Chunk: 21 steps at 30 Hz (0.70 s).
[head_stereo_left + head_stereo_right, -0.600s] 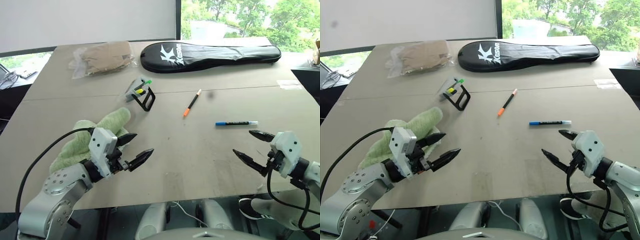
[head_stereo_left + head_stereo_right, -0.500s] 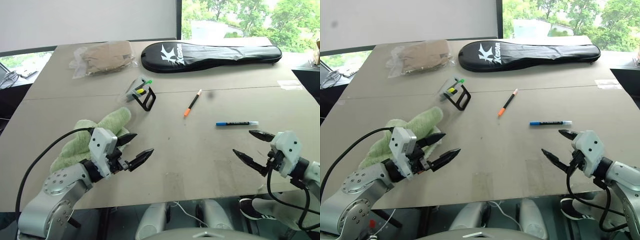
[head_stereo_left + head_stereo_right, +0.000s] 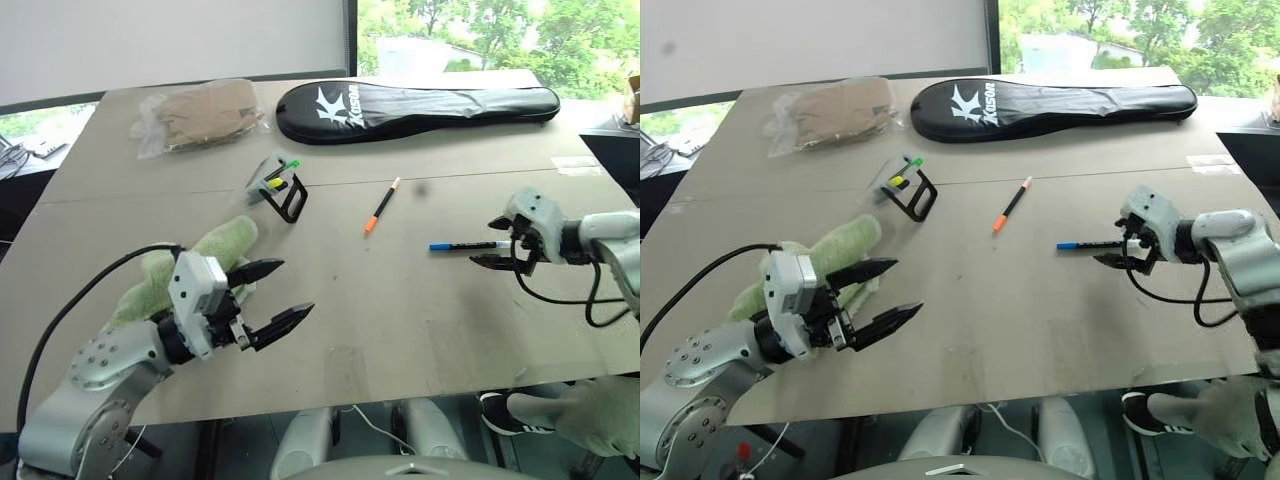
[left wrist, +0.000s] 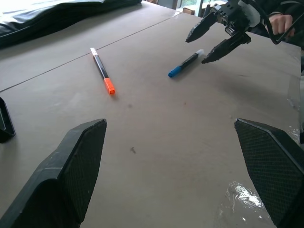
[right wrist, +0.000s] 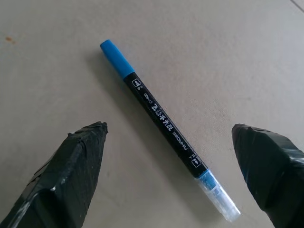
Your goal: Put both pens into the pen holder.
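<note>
Now the right hand (image 3: 496, 243), fingers spread wide, straddles the white end of the blue pen (image 3: 462, 245) on the desk (image 3: 400, 310); the left hand (image 3: 280, 292) hangs released.

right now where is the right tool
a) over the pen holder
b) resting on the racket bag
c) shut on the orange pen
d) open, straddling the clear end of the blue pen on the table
d: the right tool stands open, a finger on each side of the blue pen, which lies flat on the table.
</note>
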Tool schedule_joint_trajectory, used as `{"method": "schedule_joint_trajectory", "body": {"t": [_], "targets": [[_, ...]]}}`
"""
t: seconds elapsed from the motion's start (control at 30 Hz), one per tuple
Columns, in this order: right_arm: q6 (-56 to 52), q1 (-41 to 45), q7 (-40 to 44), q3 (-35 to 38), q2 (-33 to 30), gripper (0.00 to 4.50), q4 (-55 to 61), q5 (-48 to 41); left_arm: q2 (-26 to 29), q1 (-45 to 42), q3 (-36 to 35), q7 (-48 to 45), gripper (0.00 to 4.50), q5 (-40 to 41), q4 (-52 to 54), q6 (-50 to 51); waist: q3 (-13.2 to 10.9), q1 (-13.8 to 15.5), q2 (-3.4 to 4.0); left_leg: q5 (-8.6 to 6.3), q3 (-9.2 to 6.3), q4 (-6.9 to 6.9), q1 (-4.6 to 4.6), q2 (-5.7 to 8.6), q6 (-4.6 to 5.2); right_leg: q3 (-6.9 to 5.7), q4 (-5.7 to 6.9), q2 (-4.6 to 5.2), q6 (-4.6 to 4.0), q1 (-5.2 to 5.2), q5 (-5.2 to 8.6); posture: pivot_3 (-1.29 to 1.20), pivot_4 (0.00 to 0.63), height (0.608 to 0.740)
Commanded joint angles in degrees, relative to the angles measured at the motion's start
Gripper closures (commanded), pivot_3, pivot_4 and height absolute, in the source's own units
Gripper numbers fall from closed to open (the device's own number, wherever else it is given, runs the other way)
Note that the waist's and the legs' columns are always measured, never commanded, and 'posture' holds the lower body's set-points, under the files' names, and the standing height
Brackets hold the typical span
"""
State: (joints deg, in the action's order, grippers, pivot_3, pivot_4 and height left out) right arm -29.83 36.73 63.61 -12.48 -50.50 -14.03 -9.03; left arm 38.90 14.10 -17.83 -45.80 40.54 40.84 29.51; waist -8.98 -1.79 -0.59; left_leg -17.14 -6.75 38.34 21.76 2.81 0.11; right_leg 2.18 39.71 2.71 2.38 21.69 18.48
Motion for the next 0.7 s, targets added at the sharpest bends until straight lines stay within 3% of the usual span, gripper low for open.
{"method": "schedule_joint_trajectory", "body": {"t": [0.03, 0.07, 0.17, 0.3, 0.43, 0.57, 0.7], "targets": [[0.6, 9.8, 6.3, -5.7, 3.0, 0.0, -15.8, 5.5, 0.2, 0.6, 1.1, 0.3, 0.05, -1.3, 3.7, -2.3, 0.0, -0.3, 0.02, 0.0, 0.04, 0.0, -0.02, 0.0, 0.0, 0.04, 0.02, 0.0, 0.0, 0.0, 0.0, 0.0, 0.15, 0.74], [0.4, 11.9, 8.4, -7.2, 3.8, 0.0, -19.5, 6.6, 0.1, 0.5, 1.2, 0.6, 0.05, -1.1, 3.7, -2.1, 0.0, -0.2, 0.03, 0.01, 0.01, -0.01, -0.01, 0.0, -0.01, 0.02, 0.03, 0.0, 0.0, 0.01, 0.0, 0.0, 0.15, 0.74], [1.9, 16.8, 12.7, -10.7, 5.4, 0.76, -28.3, 10.4, 0.2, 0.2, 1.1, 1.0, 0.0, -0.3, 3.8, -1.9, 0.0, -0.3, 0.01, 0.0, -0.05, -0.02, -0.01, -0.02, -0.01, -0.03, 0.04, -0.02, -0.01, 0.01, 0.0, 0.0, 0.15, 0.74], [4.8, 20.1, 15.6, -12.1, 6.6, 2.42, -33.8, 13.8, 0.2, 0.0, 1.2, 1.6, 0.0, 1.3, 3.8, -1.1, 0.0, 0.0, 0.01, 0.0, -0.08, -0.03, 0.01, 0.0, -0.01, -0.06, 0.01, 0.02, 0.0, 0.02, 0.0, 0.0, 0.15, 0.74], [3.1, 19.3, 20.4, -10.2, 5.7, 4.4, -30.3, 12.6, -1.2, -4.0, 2.0, 9.8, 0.0, 9.9, 4.4, 6.1, 0.0, 0.2, 0.02, 0.0, -0.16, -0.04, 0.02, 0.0, -0.02, -0.14, 0.0, 0.04, 0.0, 0.02, 0.0, 0.0, 0.15, 0.74], [-12.2, 14.1, 22.5, -1.0, 4.8, 4.46, -12.9, 1.1, -1.7, -8.9, 3.4, 22.0, 0.0, 33.6, 1.7, 14.3, 0.0, 0.3, 0.02, 0.0, -0.2, -0.02, 0.09, 0.0, -0.02, -0.14, 0.03, 0.05, 0.0, 0.06, 0.0, 0.0, 0.15, 0.74], [-30.3, 5.9, 15.5, 9.7, 6.8, 4.46, 11.5, -11.7, -4.2, -13.3, 6.3, 33.5, 0.0, 45.6, -1.8, 15.0, -0.1, 0.1, 0.18, 0.0, -0.18, 0.03, 0.21, 0.02, -0.02, -0.1, 0.12, 0.07, 0.01, 0.18, -0.01, 0.0, 0.15, 0.74]]}}
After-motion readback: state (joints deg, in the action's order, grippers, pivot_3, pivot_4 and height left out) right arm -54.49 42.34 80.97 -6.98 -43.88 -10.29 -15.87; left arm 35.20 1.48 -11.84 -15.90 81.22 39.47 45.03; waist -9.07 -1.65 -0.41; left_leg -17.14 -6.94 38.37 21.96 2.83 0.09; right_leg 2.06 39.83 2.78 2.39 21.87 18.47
